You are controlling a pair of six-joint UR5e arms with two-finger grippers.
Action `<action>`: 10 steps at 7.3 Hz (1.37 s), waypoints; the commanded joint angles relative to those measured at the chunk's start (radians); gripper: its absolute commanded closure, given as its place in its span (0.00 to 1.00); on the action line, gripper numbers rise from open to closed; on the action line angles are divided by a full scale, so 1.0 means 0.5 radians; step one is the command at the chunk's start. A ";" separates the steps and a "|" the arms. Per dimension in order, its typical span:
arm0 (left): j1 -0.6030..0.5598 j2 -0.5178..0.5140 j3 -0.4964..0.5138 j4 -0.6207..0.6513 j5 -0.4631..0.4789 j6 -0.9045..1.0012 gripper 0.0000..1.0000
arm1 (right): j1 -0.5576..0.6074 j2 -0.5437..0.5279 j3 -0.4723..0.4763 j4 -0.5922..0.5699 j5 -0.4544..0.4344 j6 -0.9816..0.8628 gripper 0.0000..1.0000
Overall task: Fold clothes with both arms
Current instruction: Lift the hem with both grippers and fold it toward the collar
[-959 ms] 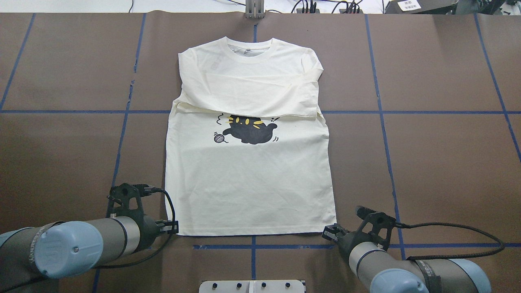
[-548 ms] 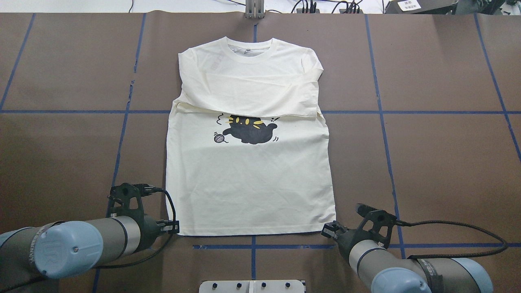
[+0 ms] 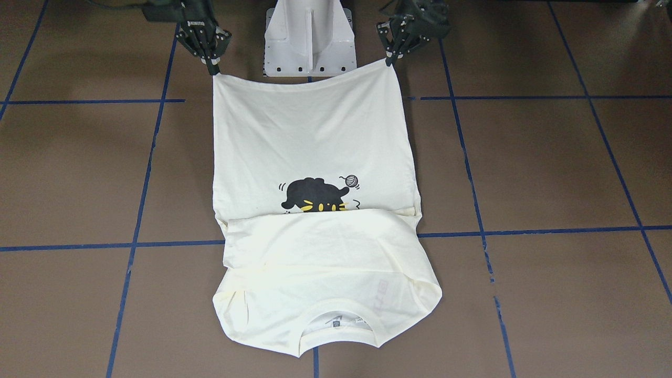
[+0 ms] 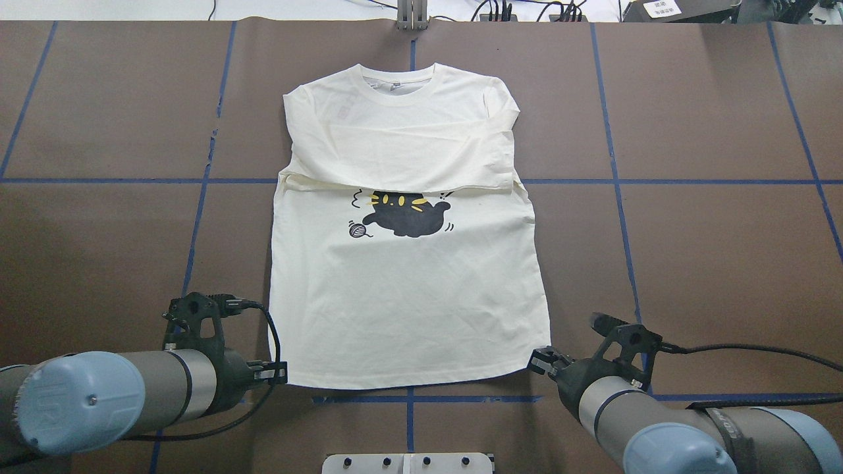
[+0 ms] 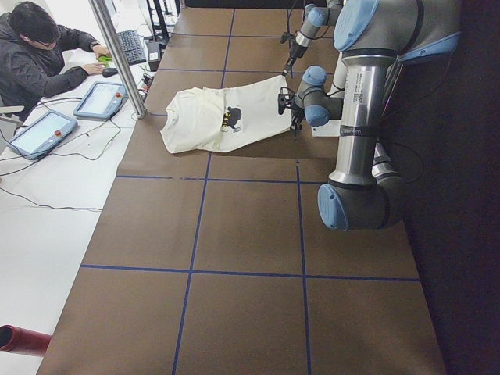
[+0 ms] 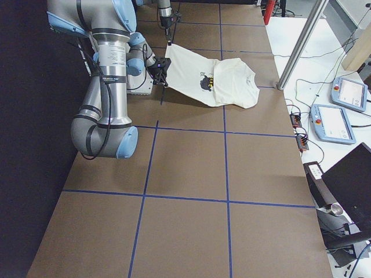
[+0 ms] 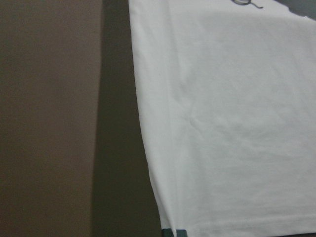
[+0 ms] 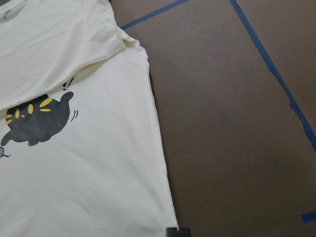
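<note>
The left gripper [image 4: 280, 372] pinches the near left corner of the T-shirt [image 4: 408, 309]; the right gripper [image 4: 541, 361] pinches the near right corner; the shirt's near end is lifted off the brown table [image 4: 711, 263]; farther off is the black cat [image 4: 408, 217], then the folded sleeves [image 4: 395, 158], then the collar [image 4: 397, 99].

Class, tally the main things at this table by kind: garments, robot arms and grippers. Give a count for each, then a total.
T-shirt: 1
Robot arms: 2 (left arm, right arm)
Grippers: 2 (left gripper, right gripper)
Total: 5
</note>
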 commanded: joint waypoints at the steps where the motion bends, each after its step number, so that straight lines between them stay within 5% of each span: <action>1: -0.067 -0.163 -0.246 0.438 -0.181 0.000 1.00 | 0.103 0.070 0.349 -0.367 0.216 -0.008 1.00; 5: -0.587 -0.427 0.087 0.460 -0.210 0.560 1.00 | 0.627 0.518 -0.051 -0.432 0.467 -0.467 1.00; 10: -0.994 -0.758 0.817 0.363 -0.210 0.917 1.00 | 1.221 0.896 -0.940 -0.192 0.674 -0.805 1.00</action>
